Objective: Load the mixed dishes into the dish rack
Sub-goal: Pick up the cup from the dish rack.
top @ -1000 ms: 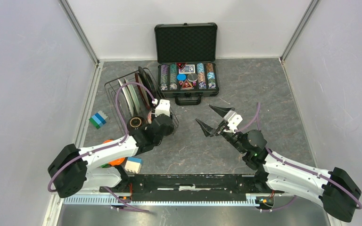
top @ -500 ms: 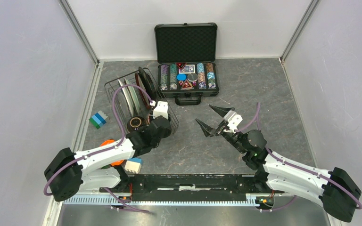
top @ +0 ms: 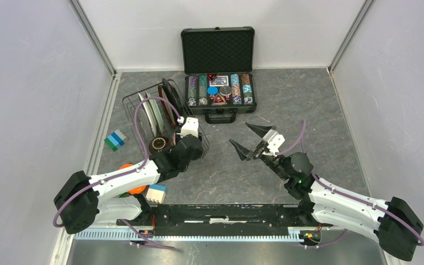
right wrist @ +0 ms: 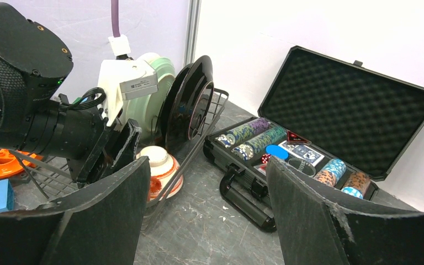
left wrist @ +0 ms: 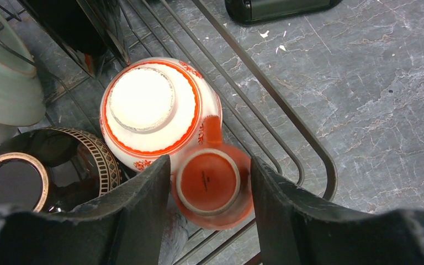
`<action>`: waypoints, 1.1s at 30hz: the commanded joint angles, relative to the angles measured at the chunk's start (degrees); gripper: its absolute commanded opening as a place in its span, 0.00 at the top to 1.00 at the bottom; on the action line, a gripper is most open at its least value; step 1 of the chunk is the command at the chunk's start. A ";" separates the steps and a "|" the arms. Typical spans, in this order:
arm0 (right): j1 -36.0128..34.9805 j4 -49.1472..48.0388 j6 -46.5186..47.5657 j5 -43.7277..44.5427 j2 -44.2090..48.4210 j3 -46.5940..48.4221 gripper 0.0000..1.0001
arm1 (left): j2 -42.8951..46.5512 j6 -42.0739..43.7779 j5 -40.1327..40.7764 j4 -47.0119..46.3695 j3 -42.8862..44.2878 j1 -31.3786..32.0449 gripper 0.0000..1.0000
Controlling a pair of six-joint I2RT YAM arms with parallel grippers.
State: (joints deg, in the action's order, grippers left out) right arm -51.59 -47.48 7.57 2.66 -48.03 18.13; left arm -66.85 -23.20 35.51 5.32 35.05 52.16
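Left wrist view: an upturned orange cup (left wrist: 208, 182), blurred, sits inside the dish rack (left wrist: 309, 143) at its near right corner. It touches an inverted red-patterned bowl (left wrist: 149, 110). The left gripper (left wrist: 210, 160) hangs over the cup with its jaws part-open on either side. The cup fills the gap between them, and whether they grip it cannot be told. The right gripper (top: 238, 134) hangs well to the right of the rack, spread wide and holding nothing. Since a second ago, the left arm has shifted only slightly over that corner, and the right arm has not moved.
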 commanded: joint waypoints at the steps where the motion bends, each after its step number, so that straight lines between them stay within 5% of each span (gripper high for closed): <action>1: 0.27 -1.38 -0.01 0.43 0.76 0.78 0.19 | -2.29 0.35 -4.54 9.30 0.15 1.45 0.38; 5: 0.22 -1.30 -0.01 0.55 0.68 0.86 0.19 | -2.44 0.02 -5.51 10.35 0.61 1.43 0.29; 22: 0.34 -0.77 0.07 0.87 0.94 0.94 0.19 | -8.90 -0.85 -6.53 20.97 9.56 0.41 0.26; 29: 0.34 -0.42 0.17 0.78 0.99 1.09 0.19 | -9.75 -1.75 -22.30 25.24 12.72 -7.07 0.28; 33: 0.30 -0.40 0.26 0.88 1.21 1.03 0.19 | -9.27 -3.06 -24.17 26.89 13.56 -9.62 0.26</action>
State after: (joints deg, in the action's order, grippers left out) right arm -51.46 -47.05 7.60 2.96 -47.81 18.13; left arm -75.35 -24.10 20.91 23.53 48.18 43.75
